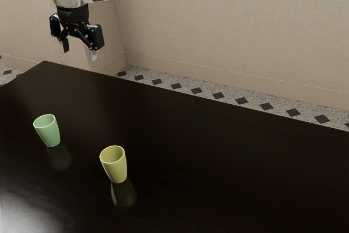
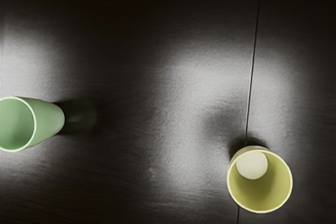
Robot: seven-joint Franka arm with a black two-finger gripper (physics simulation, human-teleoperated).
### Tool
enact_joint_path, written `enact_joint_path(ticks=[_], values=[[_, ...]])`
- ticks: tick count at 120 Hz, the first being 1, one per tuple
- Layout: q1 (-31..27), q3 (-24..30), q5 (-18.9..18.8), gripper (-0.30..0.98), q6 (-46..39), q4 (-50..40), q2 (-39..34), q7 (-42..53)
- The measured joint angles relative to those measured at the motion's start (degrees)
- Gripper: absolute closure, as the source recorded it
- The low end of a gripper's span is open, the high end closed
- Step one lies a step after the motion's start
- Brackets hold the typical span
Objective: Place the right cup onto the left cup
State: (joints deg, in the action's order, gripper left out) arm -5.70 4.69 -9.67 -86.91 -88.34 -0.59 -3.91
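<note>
One green cup (image 1: 50, 133), one yellow cup (image 1: 117, 171), both upright, apart on the table (image 1: 229, 162), gripper (image 1: 79, 51) wide

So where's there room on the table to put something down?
The biggest patch of table runs from the yellow cup toward the exterior view's right. A smaller patch lies between that cup and the green cup; a small hand might fit. That's the tightest spot, but nothing's really crowded.

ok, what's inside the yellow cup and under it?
Inside the yellow cup: bare walls and a small white ball. Under it: the dark table; the patch directly beneath the base is covered, can't tell.
</note>
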Motion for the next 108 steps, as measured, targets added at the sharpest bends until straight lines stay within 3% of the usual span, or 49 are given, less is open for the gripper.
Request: enact_joint_path(ticks=[26, 51, 108], values=[[-1.27, 1.08, 0.32, 0.0, -1.14, -0.76, 0.59, 0.11], [-1.93, 1.44, 2.11, 0.0, -4.9, -7.76, 0.19, -0.18], [-5.83, 8.45, 2.19, 0.0, -14.29, -19.74, -0.99, -4.68]])
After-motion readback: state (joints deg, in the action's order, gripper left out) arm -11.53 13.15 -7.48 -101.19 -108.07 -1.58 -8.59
